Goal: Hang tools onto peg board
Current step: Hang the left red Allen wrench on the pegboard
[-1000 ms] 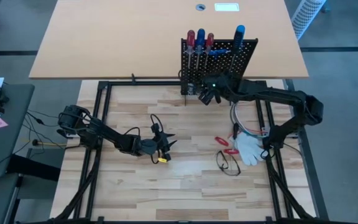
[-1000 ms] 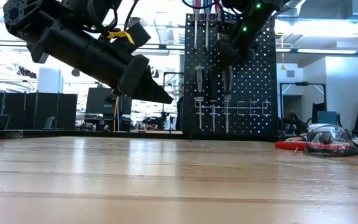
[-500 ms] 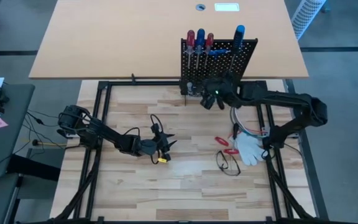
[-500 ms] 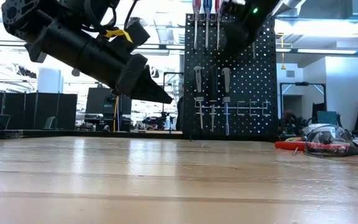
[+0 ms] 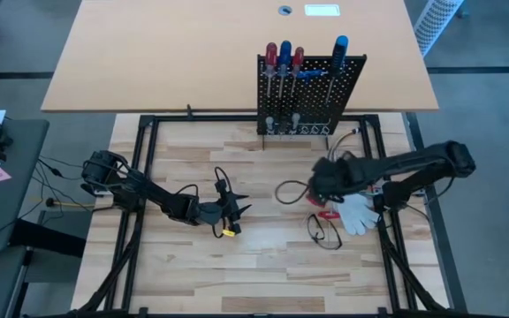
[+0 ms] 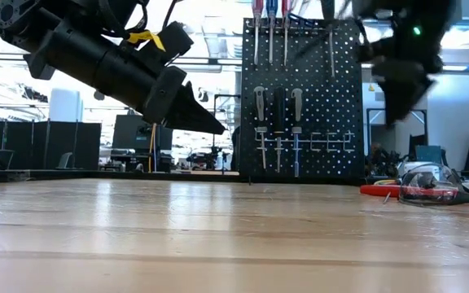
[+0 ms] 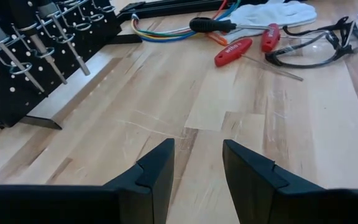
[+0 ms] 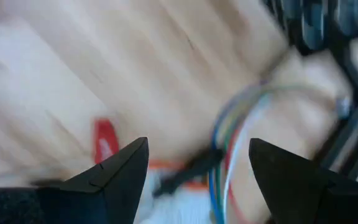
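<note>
The wooden worktop (image 5: 193,265) carries everything, with the black peg board (image 5: 310,93) standing upright at its far edge. The peg board acts as the holder: 4 screwdrivers hang along its top, 2 red-handled (image 5: 271,53), 1 blue-handled between them (image 5: 284,50) and another blue-handled one (image 5: 340,44) toward the right. In the low view, 3 smaller tools (image 6: 277,122) sit in the ring holders along the bottom row, and the rings to their right hold nothing.

On the worktop's right side lie a white glove (image 5: 353,212), a pair of safety glasses (image 5: 323,231) and a bundle of coloured wires (image 7: 166,34). The left wrist view alone separates the loose tools there: a black-handled screwdriver (image 7: 211,25) lying against the glove, and 2 red-handled tools (image 7: 234,51) just beside the glasses. The high view shows them only as small red shapes partly under the right arm.

The right gripper (image 5: 322,184) hovers over those loose tools, its fingers (image 8: 114,174) spread wide and grasping nothing. The right wrist view is blurred, showing a red handle (image 8: 104,142) and the wires below.

The left gripper (image 5: 235,210) hangs above the worktop's middle left, well apart from the peg board, its fingers (image 7: 157,171) partly parted with nothing between them.
</note>
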Robot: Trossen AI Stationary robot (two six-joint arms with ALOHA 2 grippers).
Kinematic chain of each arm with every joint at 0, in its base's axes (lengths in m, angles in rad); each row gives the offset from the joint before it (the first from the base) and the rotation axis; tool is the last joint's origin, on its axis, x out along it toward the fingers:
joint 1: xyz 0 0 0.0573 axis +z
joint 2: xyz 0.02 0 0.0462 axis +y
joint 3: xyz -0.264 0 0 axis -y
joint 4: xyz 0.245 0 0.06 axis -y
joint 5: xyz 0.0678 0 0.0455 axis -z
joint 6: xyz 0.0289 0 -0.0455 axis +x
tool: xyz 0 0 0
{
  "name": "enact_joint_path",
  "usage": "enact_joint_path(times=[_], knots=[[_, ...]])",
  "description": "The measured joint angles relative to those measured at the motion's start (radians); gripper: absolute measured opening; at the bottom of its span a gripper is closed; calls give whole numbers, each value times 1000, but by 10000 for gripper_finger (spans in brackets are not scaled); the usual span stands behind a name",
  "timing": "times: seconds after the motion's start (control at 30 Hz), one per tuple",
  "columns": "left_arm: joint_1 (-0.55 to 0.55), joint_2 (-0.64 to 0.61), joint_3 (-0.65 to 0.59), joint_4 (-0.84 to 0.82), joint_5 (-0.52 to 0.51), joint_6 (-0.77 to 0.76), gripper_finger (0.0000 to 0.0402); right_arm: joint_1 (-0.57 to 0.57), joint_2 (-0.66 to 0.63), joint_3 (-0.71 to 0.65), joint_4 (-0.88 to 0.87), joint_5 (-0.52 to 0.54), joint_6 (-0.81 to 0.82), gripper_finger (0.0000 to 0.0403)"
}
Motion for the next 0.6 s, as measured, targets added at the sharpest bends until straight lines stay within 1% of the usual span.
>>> enact_joint_path(times=[0.03, 0.1, 0.23, 0.3, 0.4, 0.6], knots=[[0, 0, 0, 0, 0, 0, 131, 9, 0, -31, -1, -13, 56, 285], [0, 0, 0, 0, 0, -1, 131, 25, 0, -93, 38, -54, 103, 285], [0, 0, 0, 0, 0, -1, 131, 58, 1, -203, 257, -183, 84, 285], [1, 0, 0, 1, 0, -1, 131, 64, 1, -242, 353, -235, 41, 285], [1, 0, 0, 0, 0, -1, 131, 71, 1, -275, 448, -256, -65, 285], [1, 0, 0, 1, 0, -1, 131, 65, 4, -278, 449, -250, -176, 285]])
